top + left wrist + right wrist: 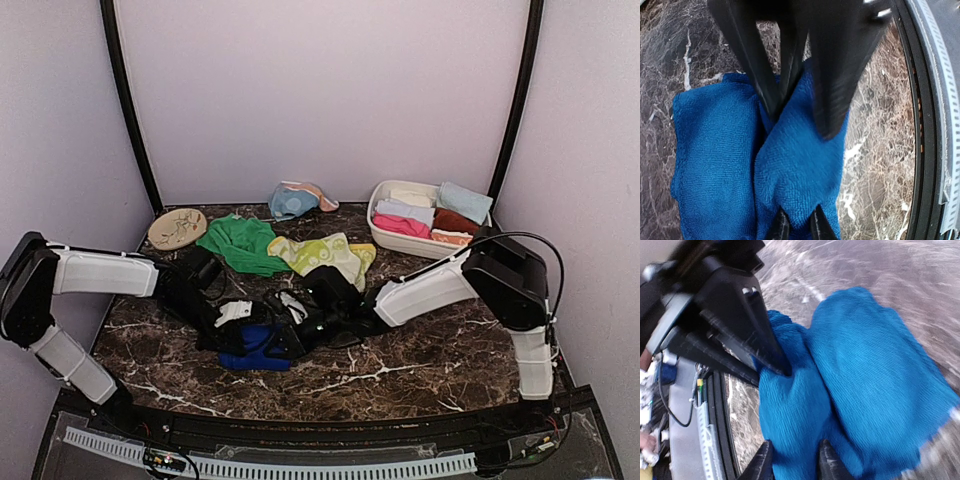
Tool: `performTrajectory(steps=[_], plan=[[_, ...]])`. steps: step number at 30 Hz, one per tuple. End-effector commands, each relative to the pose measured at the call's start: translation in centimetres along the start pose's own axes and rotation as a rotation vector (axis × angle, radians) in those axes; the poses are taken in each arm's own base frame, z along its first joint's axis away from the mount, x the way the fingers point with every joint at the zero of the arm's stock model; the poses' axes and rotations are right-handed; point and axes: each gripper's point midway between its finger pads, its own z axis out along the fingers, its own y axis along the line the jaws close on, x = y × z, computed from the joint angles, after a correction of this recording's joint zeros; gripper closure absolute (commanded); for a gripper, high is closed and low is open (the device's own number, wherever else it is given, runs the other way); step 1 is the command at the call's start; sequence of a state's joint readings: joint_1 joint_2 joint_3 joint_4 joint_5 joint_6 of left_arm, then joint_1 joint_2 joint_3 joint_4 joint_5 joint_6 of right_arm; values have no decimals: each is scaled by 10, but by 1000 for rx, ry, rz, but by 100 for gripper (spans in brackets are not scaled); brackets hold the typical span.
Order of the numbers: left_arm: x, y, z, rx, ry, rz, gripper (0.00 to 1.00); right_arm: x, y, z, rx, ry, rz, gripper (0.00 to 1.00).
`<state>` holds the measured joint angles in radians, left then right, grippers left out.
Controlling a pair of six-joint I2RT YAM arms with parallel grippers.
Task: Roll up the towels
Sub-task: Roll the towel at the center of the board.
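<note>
A royal blue towel [255, 350] lies bunched on the marble table near the front centre. My left gripper [797, 226] is shut on one fold of it [795, 165]. My right gripper [792, 460] is opening at the facing fold [800, 410]; each wrist view shows the other arm's fingers at the cloth. A green towel [240, 243] and a yellow-green patterned towel [330, 254] lie flat behind. A light blue towel [293, 202] sits crumpled at the back. Rolled pink, white and rust towels [405, 224] fill the white basin [377, 232].
A tan round patterned disc [177, 228] lies at the back left. The table's front edge with a black rim and perforated strip [940, 125] runs close to the blue towel. Dark curved posts [130, 110] frame the back corners.
</note>
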<state>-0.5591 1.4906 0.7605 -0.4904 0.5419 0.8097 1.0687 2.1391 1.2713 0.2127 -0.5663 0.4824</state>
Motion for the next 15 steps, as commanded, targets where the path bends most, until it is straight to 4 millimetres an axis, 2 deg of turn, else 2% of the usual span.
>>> performTrajectory(steps=[1, 2, 5, 6, 7, 11, 15], plan=[[32, 0, 11, 73, 92, -127, 97, 17, -36, -33, 231, -95, -37, 48], [33, 1, 12, 82, 98, -137, 97, 14, -34, -41, 244, -132, -76, 43], [36, 3, 15, 131, 114, -169, 98, 17, -28, -66, 292, -213, -194, 38], [35, 4, 15, 146, 117, -180, 98, 18, -23, -72, 307, -231, -254, 23], [35, 6, 16, 162, 121, -193, 98, 19, -18, -76, 332, -242, -320, 15], [35, 11, 20, 216, 136, -234, 99, 30, 8, -74, 492, -208, -700, 15], [37, 19, 24, 236, 165, -270, 99, 39, 15, -56, 678, -79, -1021, 19]])
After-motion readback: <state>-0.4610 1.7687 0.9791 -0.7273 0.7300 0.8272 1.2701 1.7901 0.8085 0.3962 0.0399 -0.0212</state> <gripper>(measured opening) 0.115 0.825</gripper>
